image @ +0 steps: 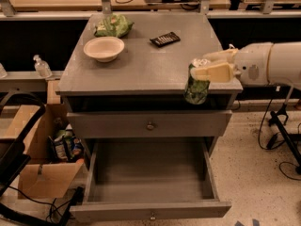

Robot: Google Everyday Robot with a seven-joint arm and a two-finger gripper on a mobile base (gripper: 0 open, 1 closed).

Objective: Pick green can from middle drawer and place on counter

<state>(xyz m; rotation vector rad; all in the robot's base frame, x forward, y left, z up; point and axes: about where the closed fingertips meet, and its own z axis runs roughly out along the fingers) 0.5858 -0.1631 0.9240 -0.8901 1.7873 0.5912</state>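
At the near right edge of the counter (150,72) you see the green can (196,87), silver top, about upright, gripped by the closed gripper (198,66). Open counter runs left to the bowl (104,48). Below, the middle drawer (150,210) stands open.

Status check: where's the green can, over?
Gripper at front right corner of counter, jaws shut on green can. Can not yet set down. Bowl, bag well left, nothing blocking.
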